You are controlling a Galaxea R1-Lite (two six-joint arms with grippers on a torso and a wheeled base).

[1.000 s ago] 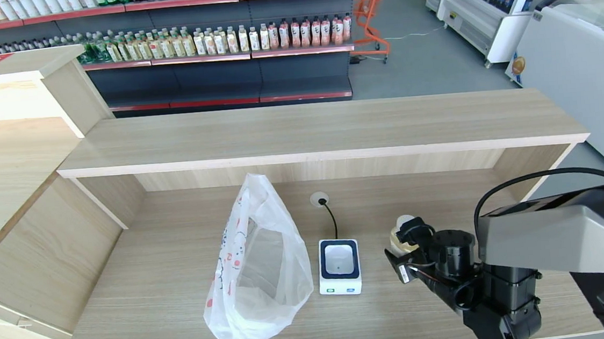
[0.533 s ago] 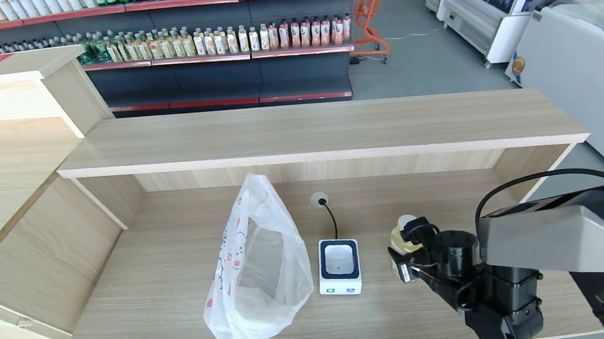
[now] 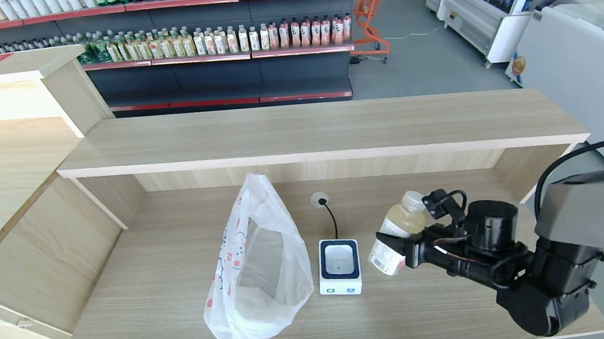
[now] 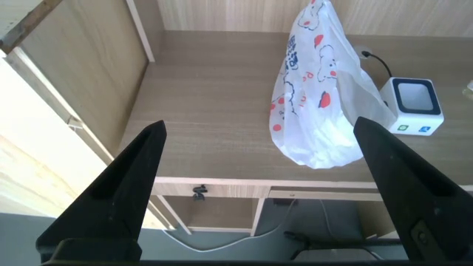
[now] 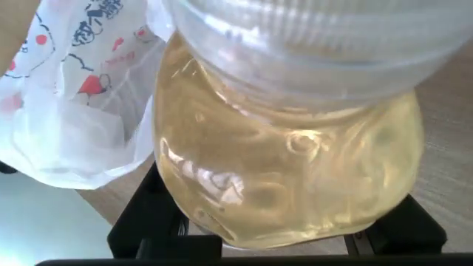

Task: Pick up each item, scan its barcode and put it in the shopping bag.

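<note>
You have the bottle (image 3: 399,222) clamped in the right gripper (image 3: 411,224), lifted off the counter (image 3: 155,289) and tilted, with its cap away from you and its labelled base down toward the scanner (image 3: 339,266). In the right wrist view, pale yellow liquid shows in the bottle (image 5: 288,170), and dark fingers (image 5: 148,229) press against its body.

The scanner lies just to the left of that hand, on the counter below the bottle's base. The shopping bag (image 3: 258,270) stands just beyond the scanner, with its mouth upward. Bare counter lies under the hand and out to its right. The side wall (image 3: 523,171) and the raised ledge (image 3: 320,130) close in behind it.

Your left gripper (image 4: 259,125) is spread wide and empty, off the counter's near edge. The bag (image 4: 318,96) and scanner (image 4: 414,103) are ahead of it.
</note>
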